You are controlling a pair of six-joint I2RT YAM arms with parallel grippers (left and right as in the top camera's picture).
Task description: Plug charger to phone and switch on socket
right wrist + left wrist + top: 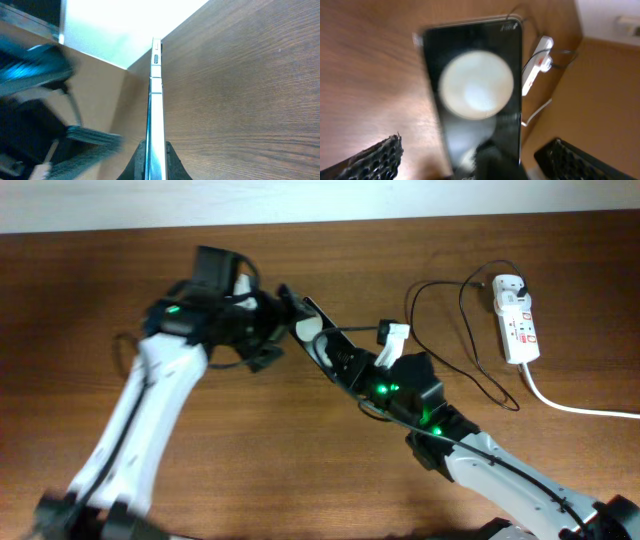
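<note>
My right gripper [338, 358] is shut on the black glossy phone [322, 328] and holds it on edge above the table. The right wrist view shows the phone's thin silver edge [156, 90] pinched between the fingers [155, 150]. My left gripper [272, 332] is open, its fingers spread to either side of the phone's face [475, 85], apart from it [477, 142]. The white socket strip [516, 320] lies at the far right, also in the left wrist view [536, 62]. The thin black charger cable [440, 330] loops beside it, its plug head [523, 284] at the strip. Its connector tip lies just left of the strip.
The strip's thick white cord [580, 408] runs off the right edge. The brown wooden table [330, 470] ends at a pale wall along the back. The two arms cross the left and lower right of the table.
</note>
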